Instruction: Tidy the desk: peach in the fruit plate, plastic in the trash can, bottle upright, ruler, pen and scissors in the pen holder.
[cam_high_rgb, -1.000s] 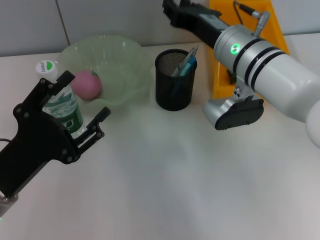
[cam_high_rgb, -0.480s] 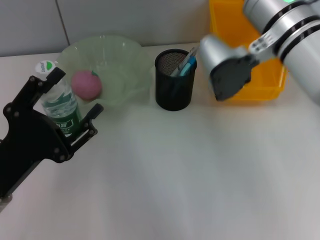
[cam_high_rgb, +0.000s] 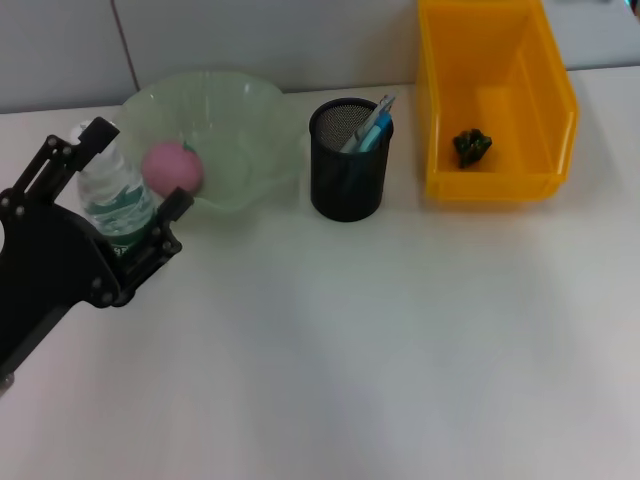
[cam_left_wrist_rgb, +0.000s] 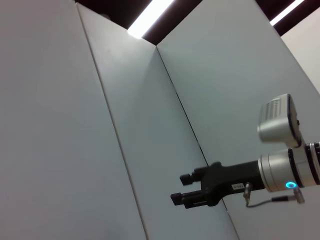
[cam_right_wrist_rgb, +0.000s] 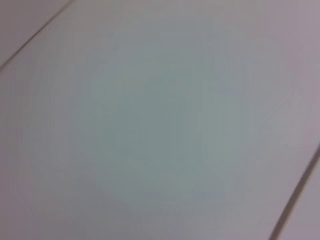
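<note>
White desk (cam_high_rgb: 380, 340), grey wall behind. Left gripper (cam_high_rgb: 137, 190) nearest, jaws apart, flanking the upright bottle (cam_high_rgb: 115, 200); green label, text unreadable. Beyond: peach (cam_high_rgb: 172, 167) in fruit plate (cam_high_rgb: 245, 130), pen holder (cam_high_rgb: 348, 175) with pens, plastic (cam_high_rgb: 471, 146) in trash can (cam_high_rgb: 545, 90). Right gripper (cam_left_wrist_rgb: 192, 192) raised against the wall, jaws apart.

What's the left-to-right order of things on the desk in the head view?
left gripper → water bottle → peach in the green fruit plate → black mesh pen holder → yellow bin holding the crumpled plastic.

Translucent green plate (cam_high_rgb: 255, 120), black mesh holder (cam_high_rgb: 348, 185), glossy yellow bin (cam_high_rgb: 562, 110)
</note>
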